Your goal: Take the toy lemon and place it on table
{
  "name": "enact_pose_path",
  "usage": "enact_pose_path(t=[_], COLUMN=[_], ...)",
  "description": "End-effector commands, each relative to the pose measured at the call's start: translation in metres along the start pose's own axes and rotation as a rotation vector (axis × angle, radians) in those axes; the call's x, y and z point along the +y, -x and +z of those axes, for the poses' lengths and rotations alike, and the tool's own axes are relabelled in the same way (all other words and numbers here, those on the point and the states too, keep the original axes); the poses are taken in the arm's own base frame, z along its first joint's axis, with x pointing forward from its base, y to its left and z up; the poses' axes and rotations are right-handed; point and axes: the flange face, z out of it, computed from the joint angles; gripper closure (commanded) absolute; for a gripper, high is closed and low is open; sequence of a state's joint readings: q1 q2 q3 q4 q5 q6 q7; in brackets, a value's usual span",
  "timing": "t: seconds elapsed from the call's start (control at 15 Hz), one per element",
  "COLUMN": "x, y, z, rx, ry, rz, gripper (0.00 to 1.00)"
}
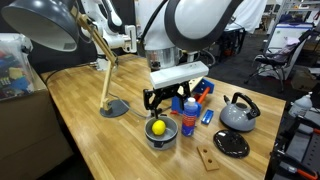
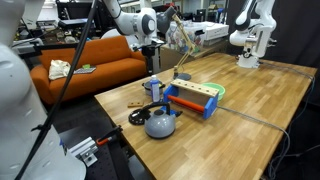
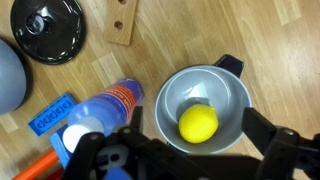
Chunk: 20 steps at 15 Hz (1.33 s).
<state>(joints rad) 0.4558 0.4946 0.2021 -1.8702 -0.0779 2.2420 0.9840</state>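
The black two-finger claw hangs released, its fingers spread wide. It points straight down from the white robot arm, just above a small grey metal pot. The small bright yellow toy lemon lies inside that pot, untouched. In an exterior view, a blue plastic bottle stands just right of the pot on the light-brown wooden table.

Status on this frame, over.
Tool open, hovering above grey metal pot. Small yellow toy lemon sits inside pot, not gripped. Blue bottle stands close beside pot.
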Motion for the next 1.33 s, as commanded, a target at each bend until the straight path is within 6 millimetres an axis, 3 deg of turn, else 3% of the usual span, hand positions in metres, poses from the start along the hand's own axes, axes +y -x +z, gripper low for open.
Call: enact_pose_path(t=[0.0, 0.73, 1.27], x=[-0.011, -0.011, -0.015], y=[-0.009, -0.013, -0.028], z=[0.0, 0.009, 0.05], rx=[0.01, -0.007, -0.049], ry=[0.013, -0.015, 0.011], rz=[-0.016, 0.021, 0.015], gripper=[0.0, 0.0, 0.0])
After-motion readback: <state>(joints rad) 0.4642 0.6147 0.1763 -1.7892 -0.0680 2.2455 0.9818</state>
